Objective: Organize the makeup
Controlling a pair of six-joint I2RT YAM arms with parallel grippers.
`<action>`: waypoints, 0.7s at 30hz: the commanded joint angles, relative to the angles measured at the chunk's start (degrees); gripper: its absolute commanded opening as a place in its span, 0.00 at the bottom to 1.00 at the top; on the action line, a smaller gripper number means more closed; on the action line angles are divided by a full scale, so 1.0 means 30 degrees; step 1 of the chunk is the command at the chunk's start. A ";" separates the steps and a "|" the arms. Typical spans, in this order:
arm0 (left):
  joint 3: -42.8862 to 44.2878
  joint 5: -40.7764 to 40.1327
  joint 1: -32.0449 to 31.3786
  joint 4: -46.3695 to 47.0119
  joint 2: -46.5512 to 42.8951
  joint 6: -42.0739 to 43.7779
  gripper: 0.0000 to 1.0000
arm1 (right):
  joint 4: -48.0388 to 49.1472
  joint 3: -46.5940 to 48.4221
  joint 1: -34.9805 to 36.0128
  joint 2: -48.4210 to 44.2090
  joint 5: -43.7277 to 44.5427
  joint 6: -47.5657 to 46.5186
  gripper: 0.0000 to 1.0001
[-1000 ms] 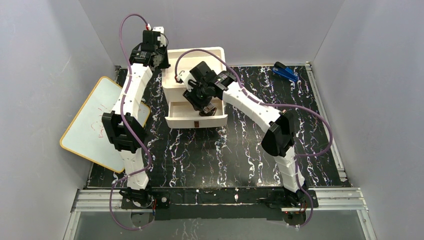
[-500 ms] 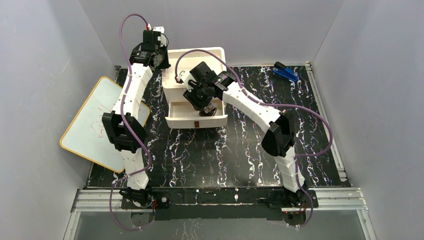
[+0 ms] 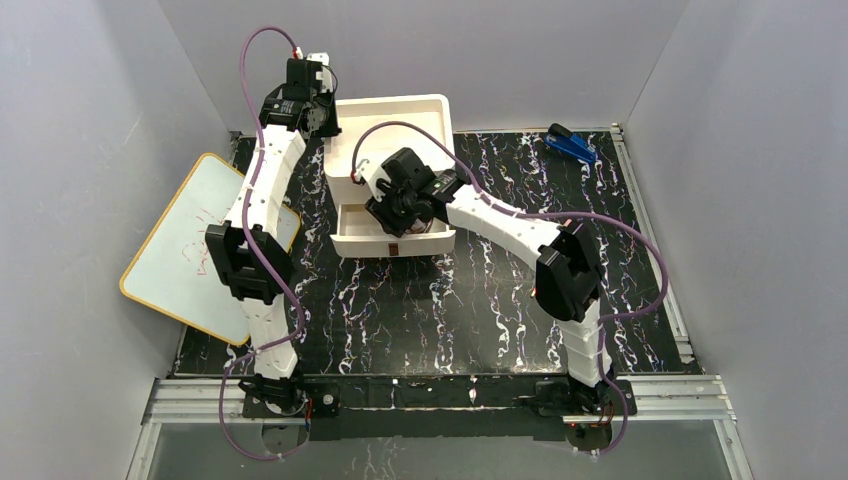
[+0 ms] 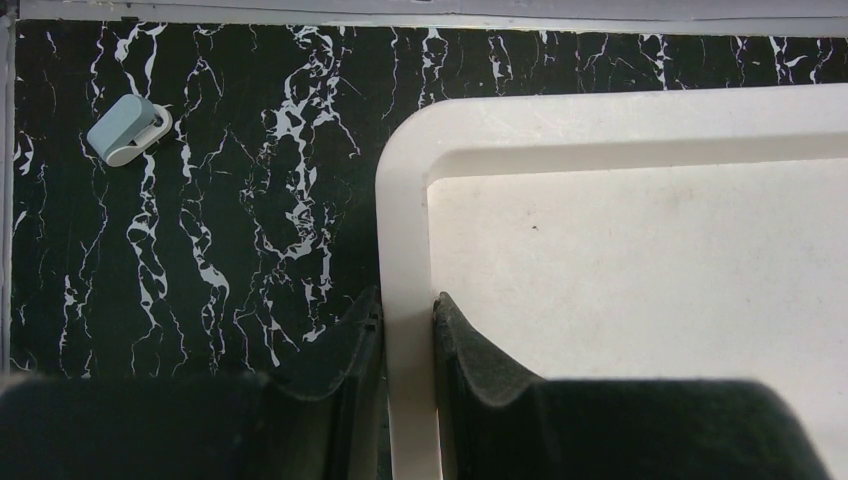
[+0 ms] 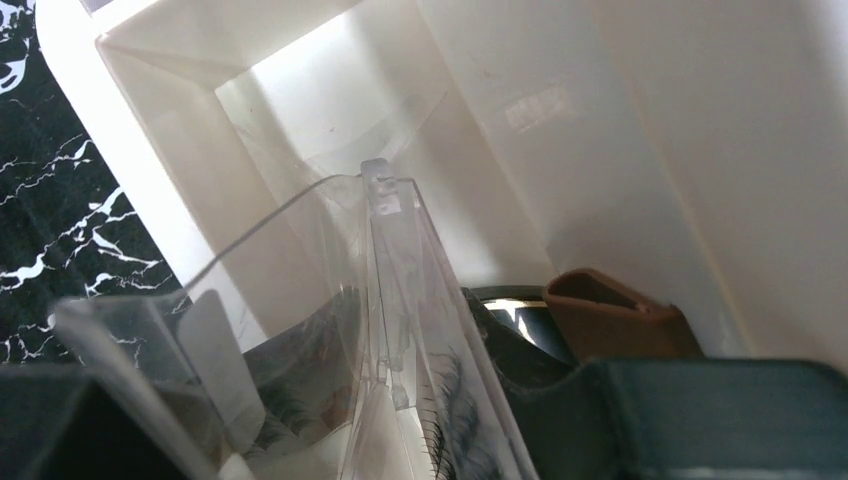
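Makeup, here a clear hinged case (image 5: 385, 330) with dark lash-like wisps inside, is clamped between the right jaws, which stand part-way apart on its sides. It reaches down into the open drawer (image 5: 620, 140) of the white organizer (image 3: 400, 104). A brown piece (image 5: 612, 312) and a glossy black item (image 5: 515, 318) already lie in that drawer, just beside the case. Over the last second the right gripper (image 3: 500, 220) has moved toward the front and sunk lower over the drawer, so the case seems nearly ready to be let go. The left jaws are closed on the organizer's left rim (image 4: 405, 250) near its back corner, one finger (image 4: 340, 370) outside and one inside, apparently steadying it on the bench (image 3: 480, 310). A whiteboard (image 3: 180, 255) and a blue stapler-like object (image 3: 572, 145) lie well apart.
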 commanded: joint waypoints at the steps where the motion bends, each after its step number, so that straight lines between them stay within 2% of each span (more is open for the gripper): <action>1: -0.0526 0.2731 -0.0880 -0.5431 0.1055 -0.0213 0.00 | 0.0712 -0.0659 0.0116 0.0578 0.0011 0.0806 0.45; 3: -0.0491 0.2751 -0.0883 -0.5438 0.1065 -0.0204 0.00 | 0.0635 -0.0502 0.0144 0.0840 -0.0059 0.0767 0.61; 5: -0.0461 0.2707 -0.0880 -0.5489 0.1078 -0.0158 0.00 | 0.0464 -0.0226 0.0154 0.1150 -0.0136 0.0704 0.72; 7: -0.0458 0.2675 -0.0880 -0.5519 0.1063 -0.0116 0.00 | 0.0274 0.0075 0.0164 0.1433 -0.0199 0.0672 0.78; 10: -0.0501 0.2645 -0.0879 -0.5555 0.1047 -0.0084 0.00 | -0.0079 0.0626 0.0202 0.1787 -0.0260 0.0552 0.82; 21: -0.0658 0.2588 -0.0879 -0.5497 0.1061 -0.0082 0.00 | -0.0496 0.2071 0.0187 0.1218 0.1234 0.0117 0.89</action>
